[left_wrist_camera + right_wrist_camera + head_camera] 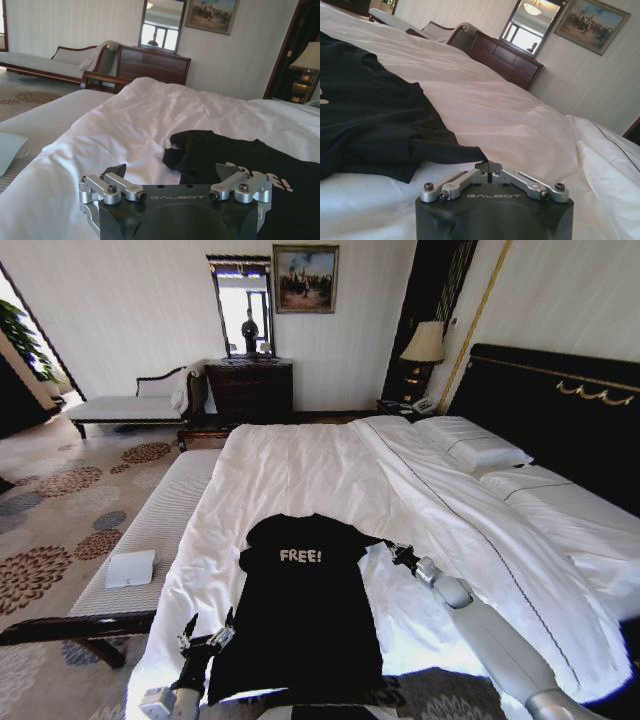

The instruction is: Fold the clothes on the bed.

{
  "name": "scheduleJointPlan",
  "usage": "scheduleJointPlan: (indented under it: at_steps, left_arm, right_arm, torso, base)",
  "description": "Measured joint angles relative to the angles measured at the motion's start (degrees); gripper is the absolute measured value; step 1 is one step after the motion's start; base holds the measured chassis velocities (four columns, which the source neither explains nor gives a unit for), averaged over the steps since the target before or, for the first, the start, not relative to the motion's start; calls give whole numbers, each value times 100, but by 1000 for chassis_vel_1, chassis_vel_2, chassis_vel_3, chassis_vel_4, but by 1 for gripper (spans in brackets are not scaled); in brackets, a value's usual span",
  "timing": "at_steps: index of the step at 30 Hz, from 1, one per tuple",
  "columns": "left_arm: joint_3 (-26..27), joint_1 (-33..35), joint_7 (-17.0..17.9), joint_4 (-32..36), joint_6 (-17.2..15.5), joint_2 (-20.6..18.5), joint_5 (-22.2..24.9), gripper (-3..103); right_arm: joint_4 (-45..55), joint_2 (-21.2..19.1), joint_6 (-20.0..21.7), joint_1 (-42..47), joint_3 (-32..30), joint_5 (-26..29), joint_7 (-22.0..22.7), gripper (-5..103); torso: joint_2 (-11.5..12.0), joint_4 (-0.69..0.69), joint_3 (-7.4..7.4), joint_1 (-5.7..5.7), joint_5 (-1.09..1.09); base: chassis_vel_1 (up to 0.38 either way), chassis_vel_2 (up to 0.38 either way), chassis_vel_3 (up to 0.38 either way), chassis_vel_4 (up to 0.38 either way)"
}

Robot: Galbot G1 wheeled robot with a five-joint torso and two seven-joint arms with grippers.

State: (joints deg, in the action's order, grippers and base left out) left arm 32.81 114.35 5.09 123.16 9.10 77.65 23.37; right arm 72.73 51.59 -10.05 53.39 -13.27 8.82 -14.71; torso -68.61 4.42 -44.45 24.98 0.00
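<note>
The soft black short-sleeved T-shirt [300, 615] with white "FREE!" lettering lies spread flat on the large white-sheeted bed [300, 465], in the lower centre of the head view, collar toward the far end; the left gripper [205, 638] sits at the lower left of that frame, at the shirt's lower left edge, its two fingers spread wide apart and holding nothing; in the left wrist view the shirt lies just beyond and to the right of those fingers [122, 172]; the right gripper [400, 557], right of centre, has its fingers pressed together at the tip of the shirt's sleeve [465, 152].
</note>
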Motion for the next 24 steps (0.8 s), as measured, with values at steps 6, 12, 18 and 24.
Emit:
scheduleJointPlan:
  at_steps: [6,12,18,24]
  left_arm:
    - [26,33,-6,32,22,0,18,100]
    - [32,84,-9,57,34,18,8,100]
    - [44,89,-11,59,43,17,8,100]
    - [26,84,-15,30,61,23,9,100]
  right_arm:
    - [-9,-50,40,-30,50,27,-51,0]
    - [-171,-31,42,-173,166,-20,-73,0]
    - [-273,-102,39,-377,257,-129,-86,0]
    - [-322,-164,62,-453,277,-137,-90,0]
  torso:
    - [0,0,0,0,0]
    - [0,0,0,0,1]
    - [0,0,0,0,0]
    - [0,0,0,0,0]
  base:
    - [0,0,0,0]
    - [0,0,0,0]
    - [0,0,0,0]
    - [0,0,0,0]
